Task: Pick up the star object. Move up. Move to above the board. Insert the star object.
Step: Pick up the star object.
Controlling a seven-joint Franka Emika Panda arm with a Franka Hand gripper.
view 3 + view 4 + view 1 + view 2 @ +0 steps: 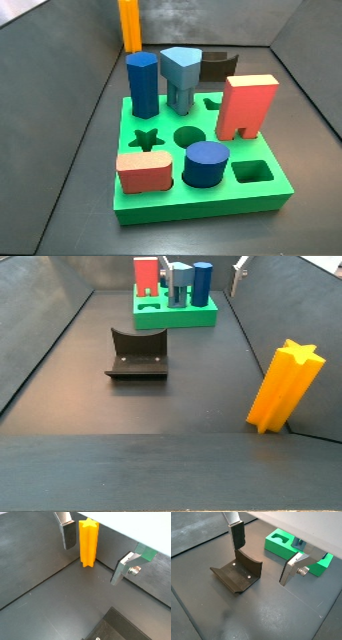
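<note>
the orange star object [283, 387] stands upright (ungripped), well apart from the green board [174, 314].

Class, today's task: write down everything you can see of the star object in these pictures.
The star object is a tall, slim orange-yellow prism with ridged sides and a star-shaped top face, smooth like plastic. It stands upright on the dark floor in a corner where grey walls meet, far from the board. In a wrist view the claw hangs open before it, silver fingers either side, not touching. Nothing but the floor visibly touches it.
</note>
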